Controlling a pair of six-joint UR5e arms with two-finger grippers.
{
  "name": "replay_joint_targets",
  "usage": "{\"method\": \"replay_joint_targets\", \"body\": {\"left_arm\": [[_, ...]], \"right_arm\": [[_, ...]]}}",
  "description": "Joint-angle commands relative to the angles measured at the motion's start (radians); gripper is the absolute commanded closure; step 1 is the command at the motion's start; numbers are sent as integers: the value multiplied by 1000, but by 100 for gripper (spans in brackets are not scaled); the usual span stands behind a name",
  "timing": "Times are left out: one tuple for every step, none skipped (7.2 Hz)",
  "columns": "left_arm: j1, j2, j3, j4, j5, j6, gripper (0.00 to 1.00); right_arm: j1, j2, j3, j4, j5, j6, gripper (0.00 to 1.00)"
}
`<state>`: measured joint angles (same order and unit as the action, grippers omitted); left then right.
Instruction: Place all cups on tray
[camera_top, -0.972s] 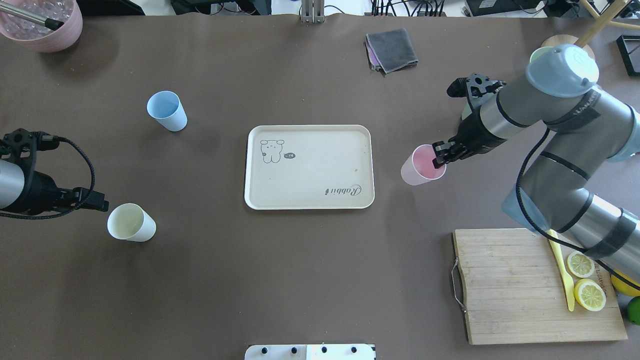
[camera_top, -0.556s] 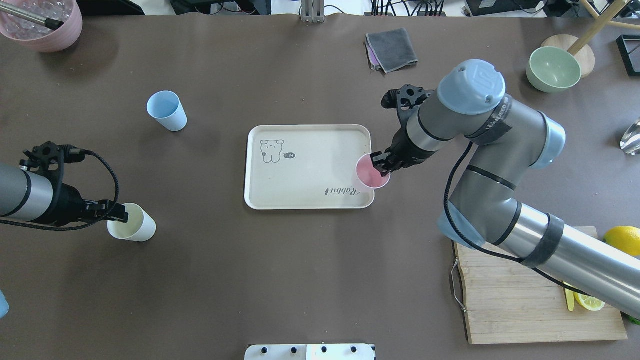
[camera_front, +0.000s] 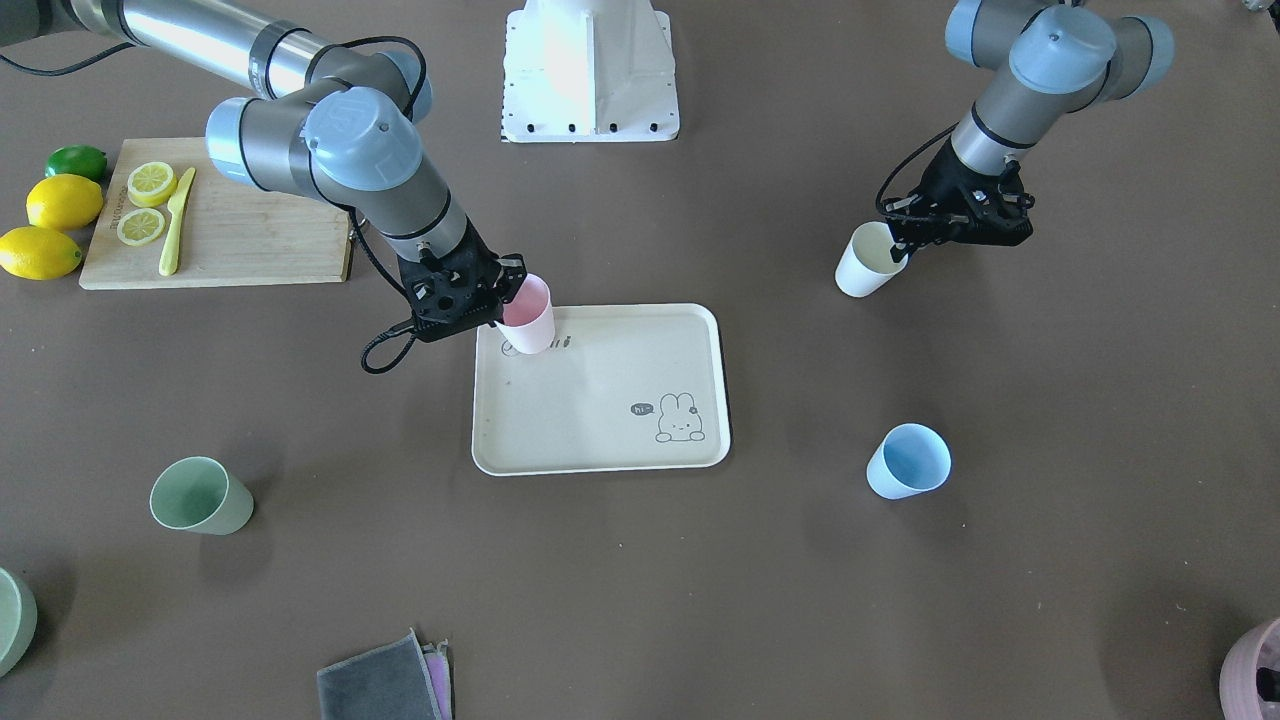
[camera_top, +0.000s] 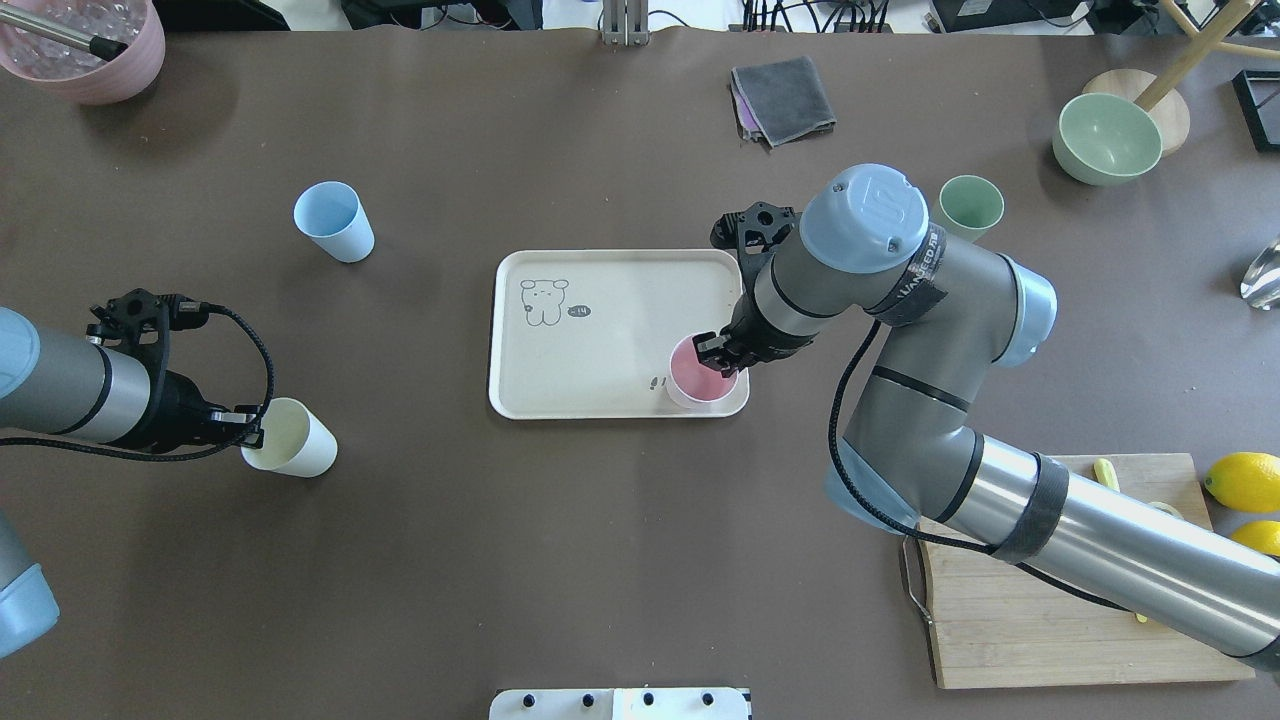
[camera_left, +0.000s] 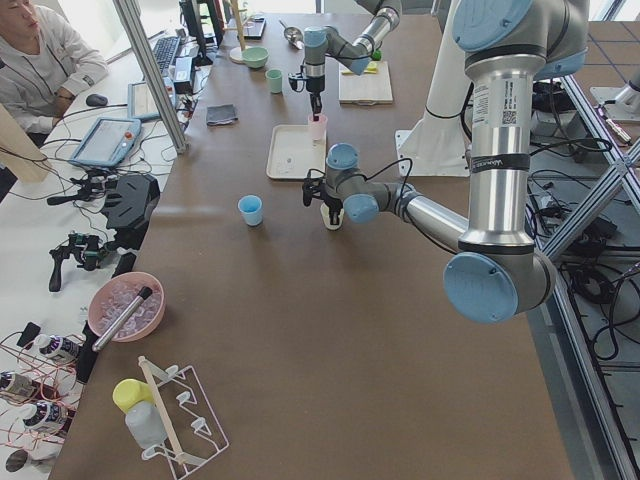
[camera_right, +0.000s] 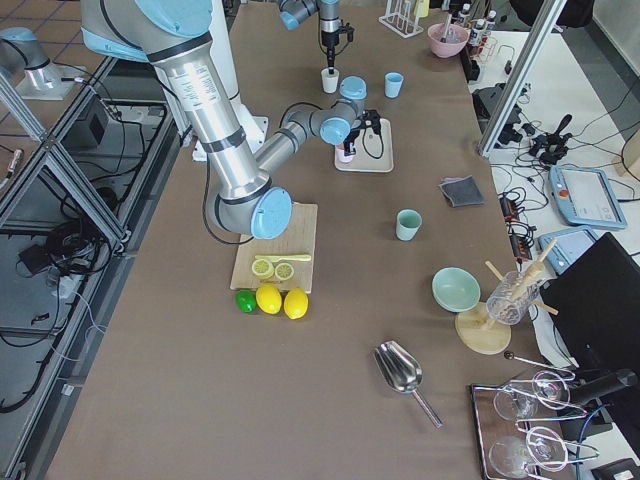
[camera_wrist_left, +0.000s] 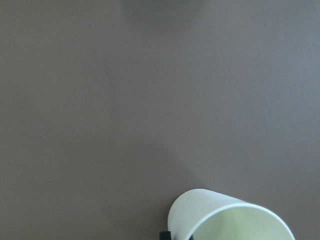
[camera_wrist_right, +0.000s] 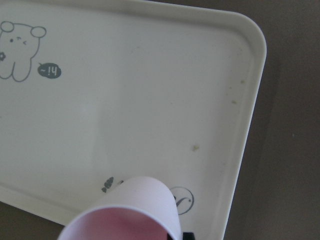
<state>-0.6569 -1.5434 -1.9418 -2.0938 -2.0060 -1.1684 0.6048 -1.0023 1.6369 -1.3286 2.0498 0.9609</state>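
The cream tray (camera_top: 600, 335) with a bunny drawing lies mid-table, and shows in the front view (camera_front: 600, 400) too. My right gripper (camera_top: 716, 358) is shut on the rim of a pink cup (camera_top: 698, 378) over the tray's corner by the lettering; I cannot tell if the cup touches the tray (camera_wrist_right: 150, 100). My left gripper (camera_top: 254, 430) is shut on the rim of a cream cup (camera_top: 295, 452), tilted, left of the tray. A blue cup (camera_top: 333, 222) stands far left of the tray. A green cup (camera_top: 970, 207) stands right of it.
A wooden cutting board (camera_top: 1010, 600) with lemon slices sits near right, with whole lemons (camera_top: 1240, 480) beside it. A green bowl (camera_top: 1105, 137) is far right, a grey cloth (camera_top: 783, 98) at the back, and a pink bowl (camera_top: 85, 45) in the far left corner.
My right arm carried the pink cup leftward from the table to over the tray's corner. My left gripper reached the cream cup, closed on its rim and shifted it slightly right.
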Motion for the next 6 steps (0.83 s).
{"method": "replay_joint_targets", "body": {"left_arm": [[-18,-111,-9,100,-7,-2,100],[-26,-254,12,224,-7,-10,100],[-24,-355,23,336,-1,-17,100],[-20,-425,62,357,0,-58,100],[-18,-508,137,359,3,-100,100],[-14,-562,183,359,27,-125,100]], "right_arm": [[19,14,15,-12,6,-2,0],[97,8,24,-33,74,-17,0],[193,-11,26,-50,167,-78,0],[279,-54,20,-50,228,-187,0],[352,-94,-3,-50,254,-309,0],[409,-110,-59,-50,254,-406,0]]}}
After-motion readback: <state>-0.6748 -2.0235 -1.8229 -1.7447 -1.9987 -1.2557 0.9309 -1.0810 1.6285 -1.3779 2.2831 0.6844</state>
